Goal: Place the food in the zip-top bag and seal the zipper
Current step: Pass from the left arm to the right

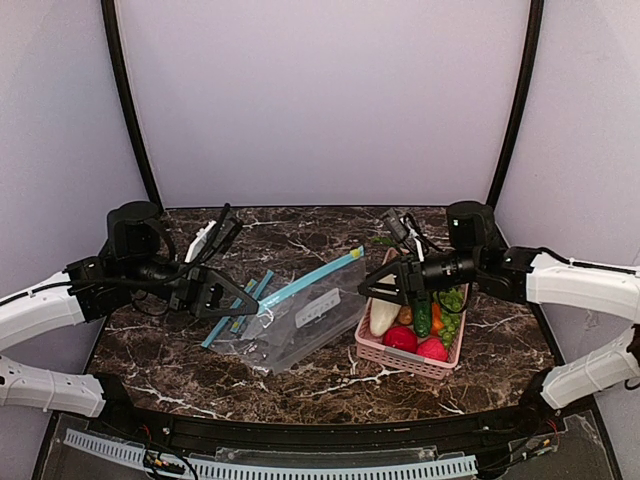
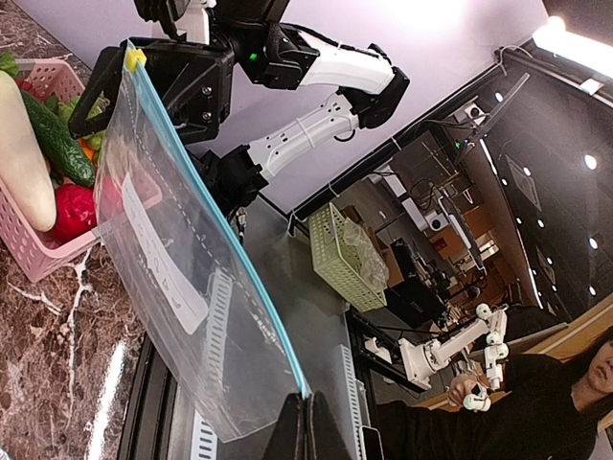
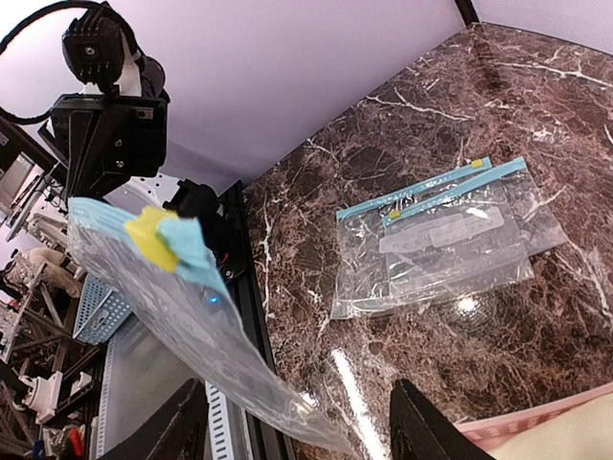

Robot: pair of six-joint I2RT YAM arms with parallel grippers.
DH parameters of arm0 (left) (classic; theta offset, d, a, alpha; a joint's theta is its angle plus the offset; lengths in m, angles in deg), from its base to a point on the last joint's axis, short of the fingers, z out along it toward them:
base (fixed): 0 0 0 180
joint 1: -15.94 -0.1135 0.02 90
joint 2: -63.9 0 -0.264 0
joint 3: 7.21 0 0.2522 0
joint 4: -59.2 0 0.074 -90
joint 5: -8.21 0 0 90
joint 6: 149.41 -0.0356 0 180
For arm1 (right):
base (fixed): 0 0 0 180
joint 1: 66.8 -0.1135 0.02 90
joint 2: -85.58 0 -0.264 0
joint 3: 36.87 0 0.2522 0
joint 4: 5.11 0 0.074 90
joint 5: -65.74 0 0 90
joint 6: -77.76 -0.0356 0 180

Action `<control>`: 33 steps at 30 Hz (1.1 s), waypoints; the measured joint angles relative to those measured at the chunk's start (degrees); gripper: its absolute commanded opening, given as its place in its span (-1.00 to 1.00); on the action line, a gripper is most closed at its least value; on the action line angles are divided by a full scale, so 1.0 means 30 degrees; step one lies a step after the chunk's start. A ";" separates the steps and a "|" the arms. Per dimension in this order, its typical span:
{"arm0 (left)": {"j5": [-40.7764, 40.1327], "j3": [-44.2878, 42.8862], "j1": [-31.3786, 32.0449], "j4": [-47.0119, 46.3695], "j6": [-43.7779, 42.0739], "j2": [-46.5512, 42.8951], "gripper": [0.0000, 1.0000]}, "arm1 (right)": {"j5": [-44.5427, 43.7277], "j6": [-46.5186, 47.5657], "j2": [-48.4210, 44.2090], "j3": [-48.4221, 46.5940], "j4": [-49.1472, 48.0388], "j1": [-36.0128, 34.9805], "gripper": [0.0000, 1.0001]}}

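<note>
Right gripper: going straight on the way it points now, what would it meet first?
The lifted zip-top bag: its lower edge lies between the right gripper's open fingers. Beyond it, probably the spare bags lying flat, though depth is unclear.

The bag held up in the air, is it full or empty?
Empty. The clear bag shows nothing inside, and the red fruits and cucumber lie in the pink basket.

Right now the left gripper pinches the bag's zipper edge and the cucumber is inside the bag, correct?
No: the cucumber lies in the pink basket, not the zip-top bag; the top view shows it. The left gripper does pinch the zipper.
</note>
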 measured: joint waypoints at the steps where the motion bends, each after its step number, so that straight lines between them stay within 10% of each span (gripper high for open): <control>1: 0.0036 0.0007 0.0015 -0.0015 0.0029 0.0000 -0.99 | 0.0029 0.0051 0.0160 -0.0182 -0.0036 -0.0022 0.23; 12: 0.0197 0.0313 0.0168 -0.0393 0.0233 -0.0080 -0.99 | 0.0947 0.0364 0.0925 -0.1552 -0.0474 -0.0189 -0.21; 16: 0.0219 0.0393 0.0175 -0.0444 0.0284 -0.0080 -0.99 | 0.1129 0.0401 0.1122 -0.1668 -0.0525 -0.0393 -1.00; 18: 0.0240 0.0488 0.0182 -0.0452 0.0306 -0.0073 -0.95 | 0.1064 0.0401 0.1115 -0.1690 -0.0612 -0.0510 -1.00; 25: -0.0495 0.0554 0.0240 0.0765 -0.0576 -0.0313 0.50 | -0.1654 0.2710 -0.0772 -0.1311 -0.0197 -0.2703 -1.00; 33: -0.4422 -0.1392 0.0240 0.5617 -0.3395 -0.1071 0.73 | -0.3075 0.6863 -0.5115 0.1647 -0.0641 -0.3541 -1.00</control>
